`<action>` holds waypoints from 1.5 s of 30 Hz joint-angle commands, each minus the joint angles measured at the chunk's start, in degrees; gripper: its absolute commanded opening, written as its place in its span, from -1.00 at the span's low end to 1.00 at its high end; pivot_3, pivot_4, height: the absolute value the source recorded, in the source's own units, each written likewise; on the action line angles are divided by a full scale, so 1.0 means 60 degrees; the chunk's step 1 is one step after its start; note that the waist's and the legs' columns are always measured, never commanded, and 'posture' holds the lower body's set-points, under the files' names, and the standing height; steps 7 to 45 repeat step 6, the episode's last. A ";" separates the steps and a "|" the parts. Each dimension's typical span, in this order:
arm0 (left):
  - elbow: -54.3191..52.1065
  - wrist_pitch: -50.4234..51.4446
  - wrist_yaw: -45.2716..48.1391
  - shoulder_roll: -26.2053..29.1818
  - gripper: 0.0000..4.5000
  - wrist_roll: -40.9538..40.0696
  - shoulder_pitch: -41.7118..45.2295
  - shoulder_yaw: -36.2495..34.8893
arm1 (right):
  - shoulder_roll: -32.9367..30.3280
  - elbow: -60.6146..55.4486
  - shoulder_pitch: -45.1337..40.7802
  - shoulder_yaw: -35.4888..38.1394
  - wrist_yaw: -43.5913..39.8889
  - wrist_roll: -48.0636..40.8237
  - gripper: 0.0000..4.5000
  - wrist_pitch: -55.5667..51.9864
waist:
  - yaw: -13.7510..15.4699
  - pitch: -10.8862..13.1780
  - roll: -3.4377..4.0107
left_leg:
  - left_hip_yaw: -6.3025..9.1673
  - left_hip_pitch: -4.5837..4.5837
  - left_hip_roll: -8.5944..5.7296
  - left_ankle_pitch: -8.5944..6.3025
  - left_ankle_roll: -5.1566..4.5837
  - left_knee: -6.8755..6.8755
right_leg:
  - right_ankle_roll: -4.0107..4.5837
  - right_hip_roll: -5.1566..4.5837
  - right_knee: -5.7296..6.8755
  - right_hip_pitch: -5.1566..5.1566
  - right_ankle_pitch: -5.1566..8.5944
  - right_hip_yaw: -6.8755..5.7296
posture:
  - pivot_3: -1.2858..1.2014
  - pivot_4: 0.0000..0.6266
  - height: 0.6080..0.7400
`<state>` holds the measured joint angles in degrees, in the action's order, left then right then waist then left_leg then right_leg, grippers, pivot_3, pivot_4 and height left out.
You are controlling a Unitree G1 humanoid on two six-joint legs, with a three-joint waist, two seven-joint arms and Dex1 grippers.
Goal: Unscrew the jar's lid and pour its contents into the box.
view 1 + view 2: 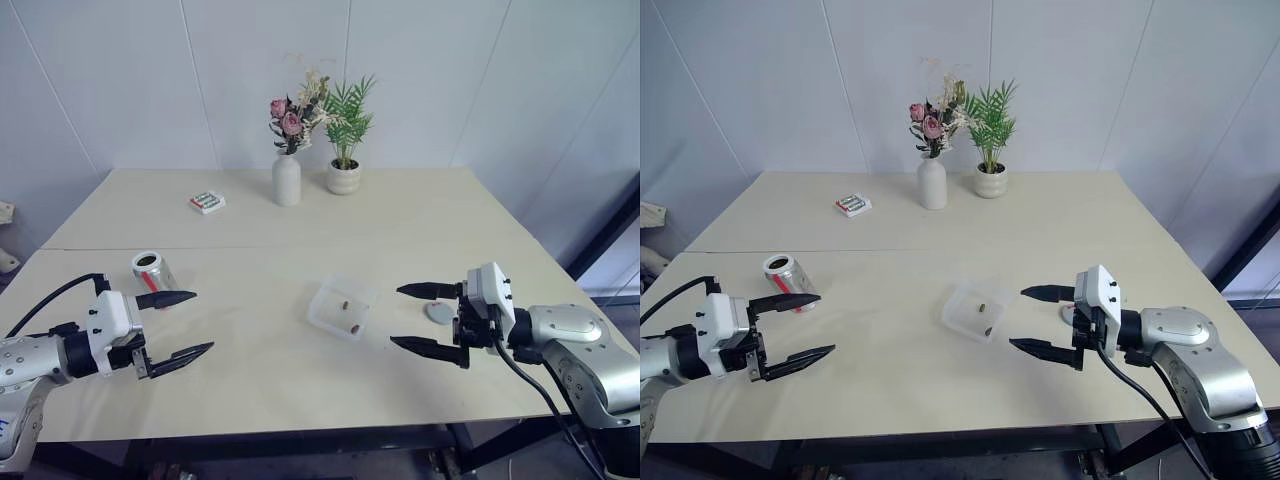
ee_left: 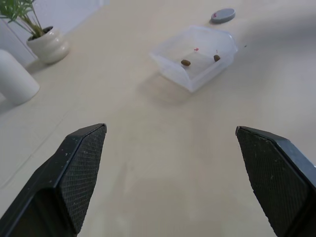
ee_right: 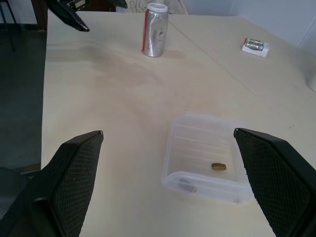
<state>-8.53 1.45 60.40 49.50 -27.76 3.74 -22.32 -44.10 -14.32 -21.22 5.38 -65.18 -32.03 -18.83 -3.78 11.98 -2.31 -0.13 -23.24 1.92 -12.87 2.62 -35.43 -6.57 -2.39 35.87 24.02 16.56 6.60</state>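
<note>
The jar [image 1: 152, 270] stands upright and lidless on the left of the table, with a red strip down its side. Just in front of it, my left gripper [image 1: 203, 321] is open and empty, hovering above the table and pointing toward the middle. The clear box [image 1: 320, 308] sits mid-table with two small brown pellets [image 2: 185, 62] of the contents inside. The grey lid [image 1: 438, 312] lies flat on the table right of the box. My right gripper [image 1: 395, 316] is open and empty, between lid and box, pointing at the box.
At the back stand a white flower vase [image 1: 286, 178] and a small potted plant [image 1: 343, 175], with a small white box [image 1: 207, 202] to their left. The table's front edge [image 1: 300, 430] runs just below both grippers.
</note>
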 commanded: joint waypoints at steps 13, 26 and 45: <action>-0.0430 0.0269 -0.0347 -0.0427 0.99 -0.0155 -0.0358 -0.0127 | -0.0208 -0.0604 0.0342 0.0583 0.0287 -0.0216 1.00 -0.0127 | -0.0024 0.0000 -0.0001 | 0.0002 0.0000 -0.0001 -0.0001 0.0001 -0.0015 | -0.0006 -0.0001 0.0005 -0.0004 0.0004 0.0002 | 0.03 -0.52 1.00; -0.0430 0.0269 -0.0347 -0.0427 0.99 -0.0155 -0.0358 -0.0127 | -0.0208 -0.0604 0.0342 0.0583 0.0287 -0.0216 1.00 -0.0127 | -0.0024 0.0000 -0.0001 | 0.0002 0.0000 -0.0001 -0.0001 0.0001 -0.0015 | -0.0006 -0.0001 0.0005 -0.0004 0.0004 0.0002 | 0.03 -0.52 1.00; -0.0430 0.0269 -0.0347 -0.0427 0.99 -0.0155 -0.0358 -0.0127 | -0.0208 -0.0604 0.0342 0.0583 0.0287 -0.0216 1.00 -0.0127 | -0.0024 0.0000 -0.0001 | 0.0002 0.0000 -0.0001 -0.0001 0.0001 -0.0015 | -0.0006 -0.0001 0.0005 -0.0004 0.0004 0.0002 | 0.03 -0.52 1.00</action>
